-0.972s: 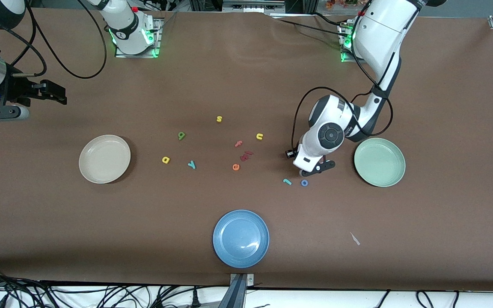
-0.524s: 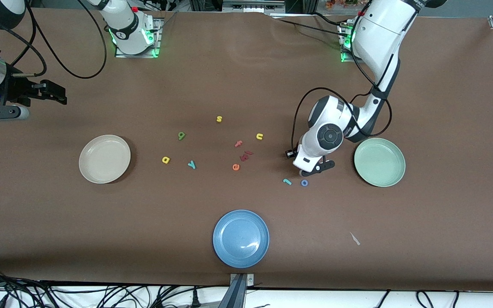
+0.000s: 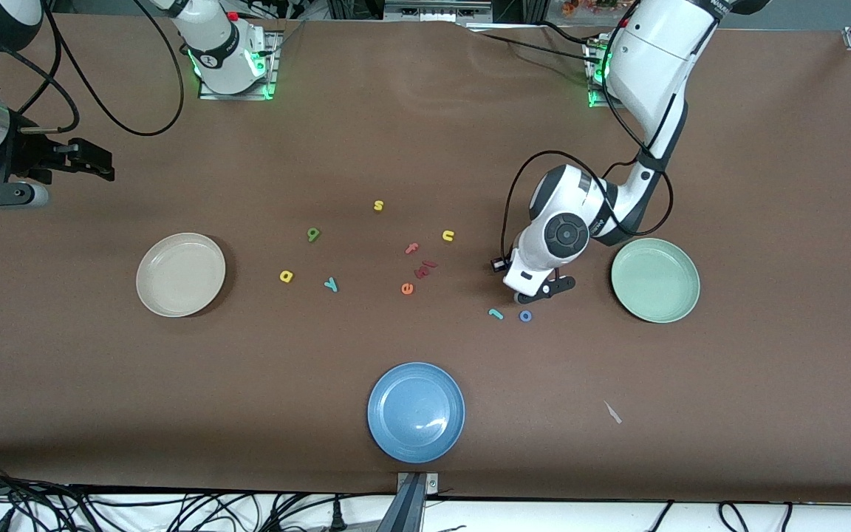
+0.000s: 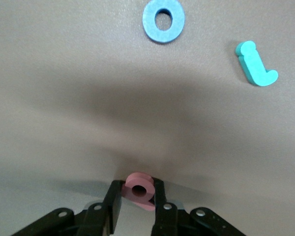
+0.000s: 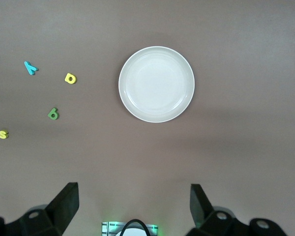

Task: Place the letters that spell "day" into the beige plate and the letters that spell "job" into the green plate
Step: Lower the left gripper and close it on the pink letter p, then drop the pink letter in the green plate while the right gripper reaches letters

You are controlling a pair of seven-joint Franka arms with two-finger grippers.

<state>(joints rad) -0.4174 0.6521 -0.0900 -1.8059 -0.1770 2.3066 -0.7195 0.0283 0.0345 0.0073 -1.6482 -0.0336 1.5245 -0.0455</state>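
My left gripper (image 4: 137,196) is shut on a pink round-bowled letter (image 4: 139,188), low over the table (image 3: 541,292) beside the green plate (image 3: 654,279). The blue o (image 4: 163,19) (image 3: 525,316) and teal j (image 4: 254,64) (image 3: 496,314) lie just nearer the front camera. The yellow round-bowled letter (image 3: 286,276), olive-green one (image 3: 313,235) and teal y (image 3: 331,284) lie near the beige plate (image 3: 180,275) (image 5: 156,83). My right gripper (image 5: 132,206) waits open and empty, high over the right arm's end of the table (image 3: 97,159).
A blue plate (image 3: 416,411) sits near the front edge. Mid-table lie a yellow s (image 3: 378,205), yellow n (image 3: 448,236), pink f (image 3: 412,248), orange e (image 3: 407,288) and a dark red piece (image 3: 425,268). A pale scrap (image 3: 612,412) lies toward the left arm's end.
The left hand has edged slightly toward the middle of the table. The right arm and the loose letters have not moved.
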